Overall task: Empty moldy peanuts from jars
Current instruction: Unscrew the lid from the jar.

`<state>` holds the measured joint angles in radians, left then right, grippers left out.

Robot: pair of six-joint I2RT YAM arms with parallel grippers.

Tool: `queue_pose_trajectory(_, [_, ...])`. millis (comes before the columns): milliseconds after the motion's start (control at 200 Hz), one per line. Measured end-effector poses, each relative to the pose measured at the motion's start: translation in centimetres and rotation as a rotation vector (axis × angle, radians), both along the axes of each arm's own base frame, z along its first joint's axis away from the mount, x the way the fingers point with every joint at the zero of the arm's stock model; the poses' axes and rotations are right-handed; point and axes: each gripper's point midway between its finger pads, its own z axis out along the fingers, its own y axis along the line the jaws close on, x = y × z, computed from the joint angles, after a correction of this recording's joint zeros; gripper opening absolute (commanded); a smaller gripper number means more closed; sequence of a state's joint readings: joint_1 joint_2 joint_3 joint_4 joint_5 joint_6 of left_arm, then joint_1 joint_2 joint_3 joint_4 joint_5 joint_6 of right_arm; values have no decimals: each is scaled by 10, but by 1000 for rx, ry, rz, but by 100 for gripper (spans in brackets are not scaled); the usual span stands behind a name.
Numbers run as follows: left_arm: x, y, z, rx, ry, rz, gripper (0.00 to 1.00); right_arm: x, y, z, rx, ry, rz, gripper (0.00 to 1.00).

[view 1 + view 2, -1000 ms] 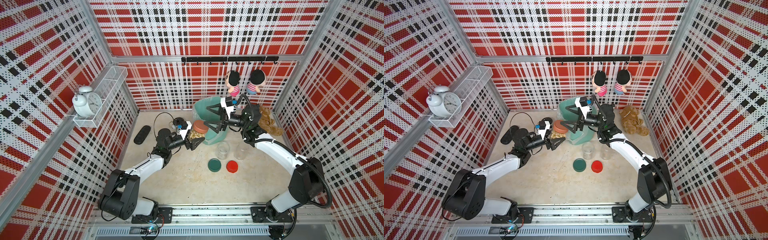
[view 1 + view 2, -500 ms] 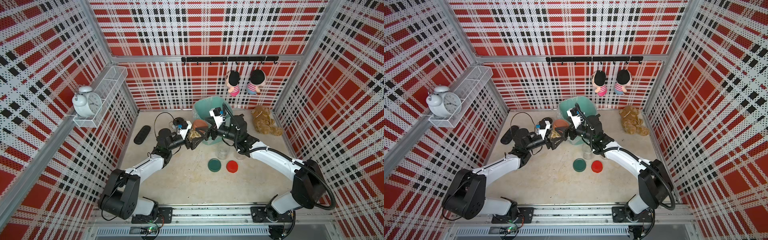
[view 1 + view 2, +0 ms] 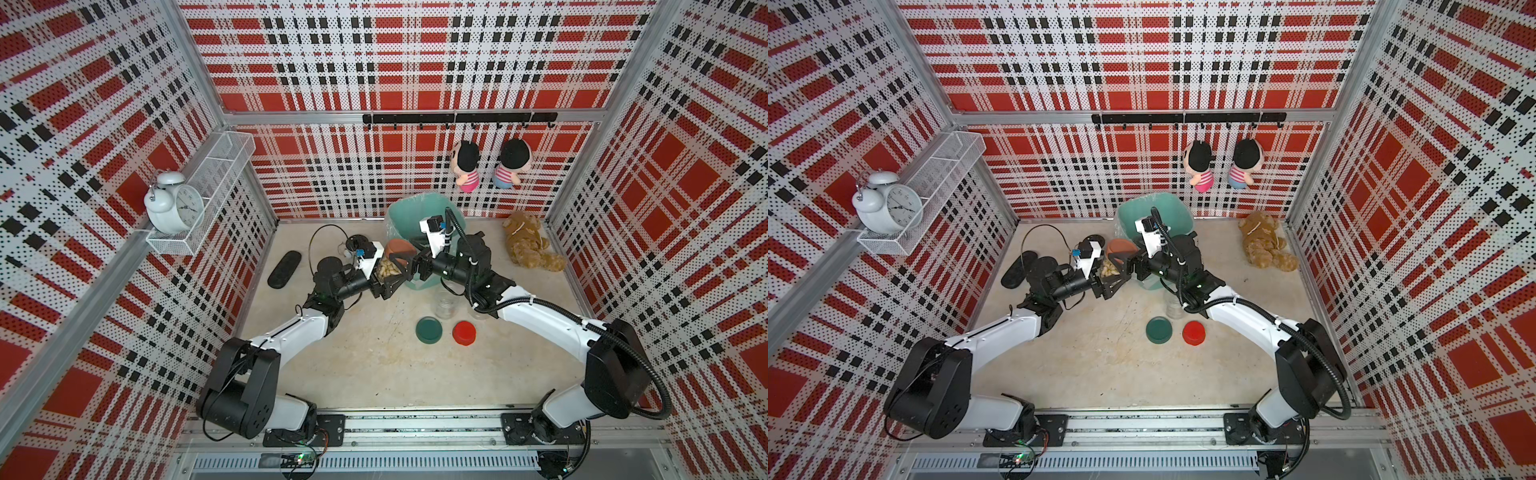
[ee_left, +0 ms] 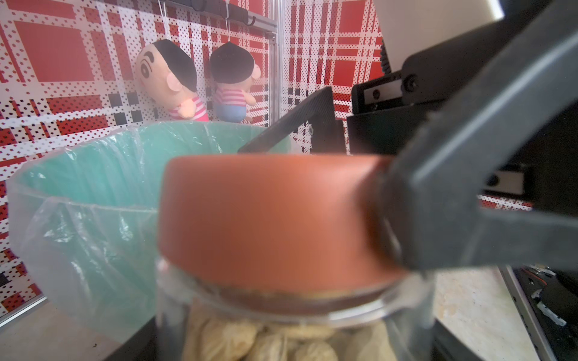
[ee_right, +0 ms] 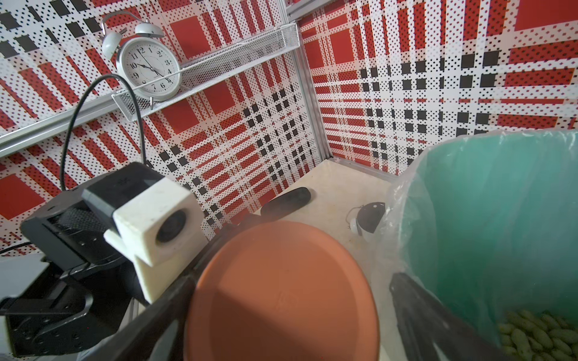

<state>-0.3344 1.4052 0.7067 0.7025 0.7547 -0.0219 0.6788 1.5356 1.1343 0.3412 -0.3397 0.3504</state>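
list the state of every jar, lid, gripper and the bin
brown-lidded jar, closed, full of peanuts
left gripper, shut on brown-lidded jar
right gripper, open, jaws straddling the brown lid
green lid, off, on table
red lid, off, on table
clear jar, uncapped, empty
bin, lined, peanuts inside

Left wrist view: terracotta lid (image 4: 275, 218) close and blurred; jar (image 4: 281, 331) beneath it cut off by frame edge. Right wrist view: lid cropped at edge, likewise peanuts (image 5: 538, 334) in the bin (image 5: 500, 218). Top view: one empty jar (image 3: 477, 314) mostly hidden behind right arm (image 3: 540, 320). Whether right gripper (image 3: 406, 266) touches the lid: cannot tell.
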Motion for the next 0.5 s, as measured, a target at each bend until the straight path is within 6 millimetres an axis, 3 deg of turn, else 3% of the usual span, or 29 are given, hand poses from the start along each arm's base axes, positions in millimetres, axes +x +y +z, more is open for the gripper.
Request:
queue_pose_trajectory(306, [0, 0, 0, 0, 0, 0, 0, 1, 5, -4, 12, 34, 18, 100])
queue_pose_trajectory(501, [0, 0, 0, 0, -1, 0, 0, -4, 7, 3, 29, 4, 48, 78])
